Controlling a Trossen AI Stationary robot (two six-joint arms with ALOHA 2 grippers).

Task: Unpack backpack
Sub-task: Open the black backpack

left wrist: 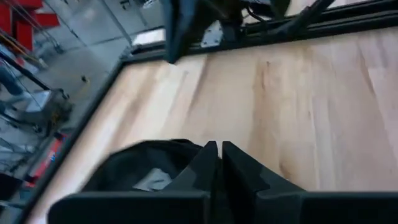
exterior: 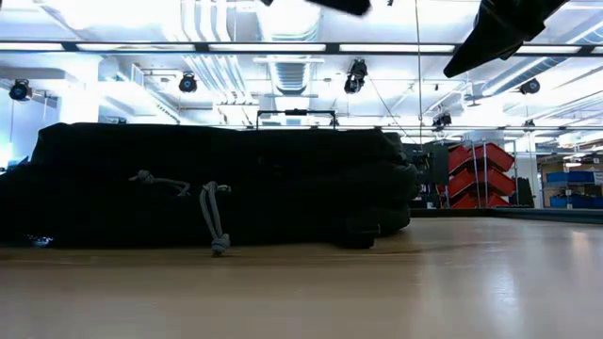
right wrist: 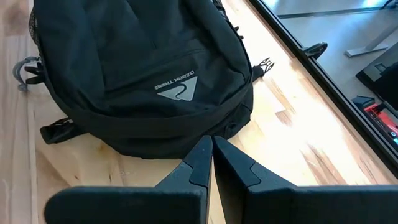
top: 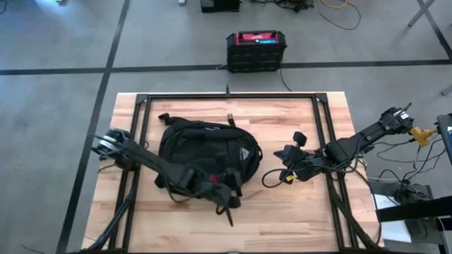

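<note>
Your backpack (top: 205,152) lies flat on the wooden counter (top: 296,212), a little left of the middle, its pale logo (right wrist: 176,87) facing up; in the low view it fills the left and centre as a long dark mound, with grey cord pulls (exterior: 214,218) hanging down its near side. Your left gripper (top: 227,200) sits at the backpack's near edge, its arm reaching in from the counter's left side across the bag's lower part; its jaws are pressed together, and the wrist view shows no fabric caught between them, only black fabric just beside the tips. Your right gripper (top: 284,154) hovers just to the right of the backpack, apart from it; its jaws are likewise drawn together on nothing. Beyond the counter's far edge, a black box with a red top (top: 256,49) stands on the floor.
</note>
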